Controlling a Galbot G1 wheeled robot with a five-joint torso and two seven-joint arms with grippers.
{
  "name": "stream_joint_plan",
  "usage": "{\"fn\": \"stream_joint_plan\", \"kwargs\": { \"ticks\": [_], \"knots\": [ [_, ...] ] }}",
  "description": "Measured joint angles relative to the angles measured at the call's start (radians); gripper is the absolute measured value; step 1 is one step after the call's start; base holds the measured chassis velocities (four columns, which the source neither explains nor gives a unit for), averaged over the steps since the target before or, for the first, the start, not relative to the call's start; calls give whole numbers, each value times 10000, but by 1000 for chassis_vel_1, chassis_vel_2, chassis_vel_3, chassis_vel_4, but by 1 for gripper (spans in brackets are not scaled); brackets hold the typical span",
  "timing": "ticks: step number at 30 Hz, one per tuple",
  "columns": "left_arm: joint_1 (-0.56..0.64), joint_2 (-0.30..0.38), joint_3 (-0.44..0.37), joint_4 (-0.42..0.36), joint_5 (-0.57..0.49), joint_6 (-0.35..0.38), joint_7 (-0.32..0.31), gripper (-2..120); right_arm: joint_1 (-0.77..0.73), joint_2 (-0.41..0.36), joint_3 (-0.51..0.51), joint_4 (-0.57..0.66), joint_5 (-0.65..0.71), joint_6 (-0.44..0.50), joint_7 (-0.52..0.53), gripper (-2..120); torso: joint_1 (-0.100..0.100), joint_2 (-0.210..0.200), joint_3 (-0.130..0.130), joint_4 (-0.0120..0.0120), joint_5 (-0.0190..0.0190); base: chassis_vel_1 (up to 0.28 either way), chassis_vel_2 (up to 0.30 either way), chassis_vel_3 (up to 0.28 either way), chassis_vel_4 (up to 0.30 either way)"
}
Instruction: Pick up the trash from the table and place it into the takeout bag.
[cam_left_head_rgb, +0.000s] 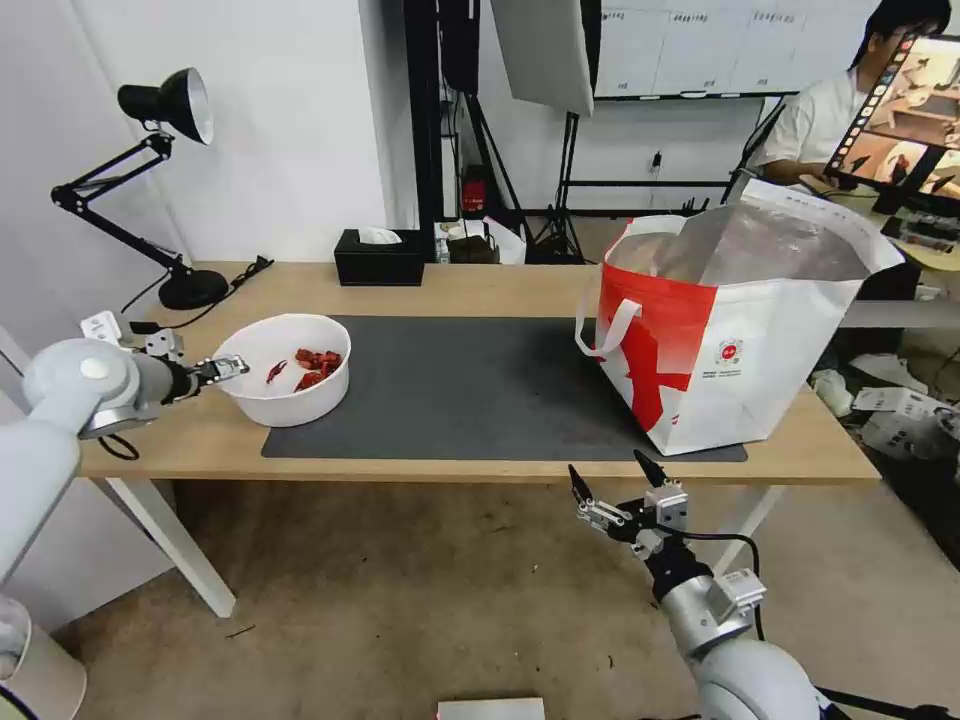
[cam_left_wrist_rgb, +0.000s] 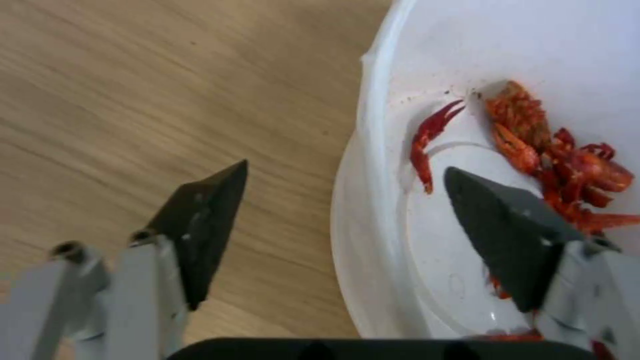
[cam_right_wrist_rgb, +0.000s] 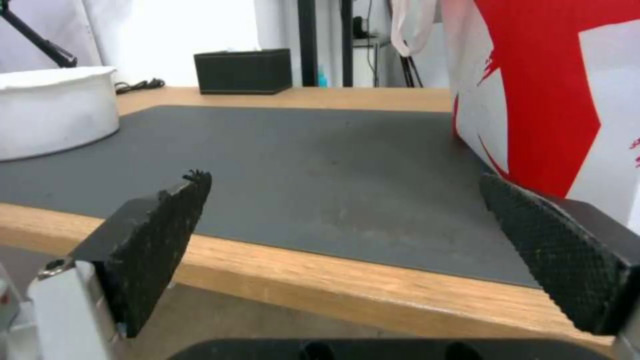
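The trash in view is a white round bowl (cam_left_head_rgb: 285, 385) holding red shell scraps (cam_left_head_rgb: 315, 366), standing on the left end of the dark mat (cam_left_head_rgb: 480, 390) on the table (cam_left_head_rgb: 500, 288). My left gripper (cam_left_head_rgb: 235, 367) is open at the bowl's left rim. In the left wrist view the left gripper (cam_left_wrist_rgb: 347, 167) straddles the rim of the bowl (cam_left_wrist_rgb: 373, 125), one finger over the wood and the other inside near the scraps (cam_left_wrist_rgb: 553, 160). The takeout bag (cam_left_head_rgb: 750, 350) stands open at the table's right end. Below the table's front edge, near the bag, my right gripper (cam_left_head_rgb: 612, 478) is open and holds nothing.
A black tissue box (cam_left_head_rgb: 378, 258) sits at the table's back edge. A black desk lamp (cam_left_head_rgb: 165, 105) stands at the back left corner, its base (cam_left_head_rgb: 193, 290) and cable on the wood. From the right wrist, bare mat (cam_right_wrist_rgb: 320, 165) lies between bowl (cam_right_wrist_rgb: 53, 115) and bag (cam_right_wrist_rgb: 547, 90).
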Motion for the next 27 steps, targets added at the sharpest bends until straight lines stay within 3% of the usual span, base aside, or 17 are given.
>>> {"fn": "stream_joint_plan", "kwargs": {
  "ticks": [4, 11, 14, 17, 18, 23, 27],
  "knots": [
    [12, 1, 13, 2, -122, -21, -113, 54, 0, 0, 0, 0, 0, 0, 0, 100, -1, 1, 0, 0, 1, 0, 0, 0, 0],
    [103, 27, -107, -88, -257, -31, -175, 35, 0, 0, -1, 0, 0, 0, 0, 100, -1, 1, 0, 1, 1, 0, 0, 0, 0],
    [128, 1, -232, -223, -380, -37, -47, 17, 1, 0, -1, 1, 0, 0, 0, 100, -1, 1, -1, 1, 1, 0, 0, 0, 0],
    [128, -3, -242, -258, -415, -38, -23, 14, 0, 0, -1, 0, 0, 0, 0, 100, -1, 1, -1, 1, 1, 0, 0, 0, 0],
    [118, -23, -241, -289, -459, -39, -10, 3, 0, 0, 0, 0, 0, -1, 0, 100, -1, 1, 0, 0, 1, 0, 0, 0, 0],
    [139, -67, -247, -353, -626, -119, 36, 0, 1, 0, -1, 0, 1, 0, 0, 100, -1, 1, 0, 0, 0, 0, 0, 0, 0],
    [170, -106, -305, -628, -593, -597, 331, 0, 0, 0, 0, 0, 0, 0, 0, 100, -1, 1, 0, 1, 0, 0, 0, 0, 0]
  ]
}}
